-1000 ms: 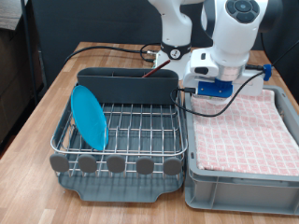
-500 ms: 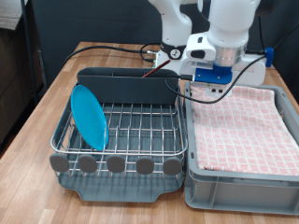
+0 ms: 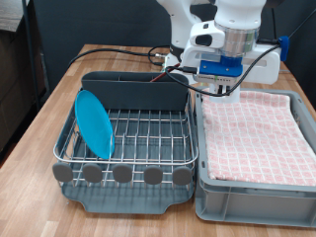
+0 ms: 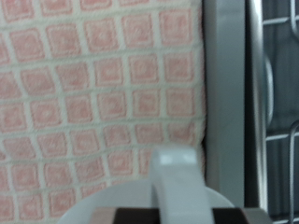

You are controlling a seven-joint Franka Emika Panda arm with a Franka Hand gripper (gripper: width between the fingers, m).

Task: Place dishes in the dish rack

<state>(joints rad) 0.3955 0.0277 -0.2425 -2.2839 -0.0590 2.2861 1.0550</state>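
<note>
1. The dish rack (image 3: 128,138) sits just beside the crate (image 3: 255,188), on the exterior view's left of it.
2. The plate (image 3: 95,123) stands on edge in the dish rack, at the side far from the crate.
3. The caddy (image 3: 133,91) lines the dish rack's far side.
4. The towel (image 3: 259,133) lies in the crate.

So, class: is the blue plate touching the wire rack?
Touching. The exterior view shows the plate standing on edge, its lower rim resting among the rack's wires.

Readable text: none in either view.
Dish rack (image 3: 126,138): no label legible.
Crate (image 3: 259,193): perhaps unmarked; too small to tell.
</note>
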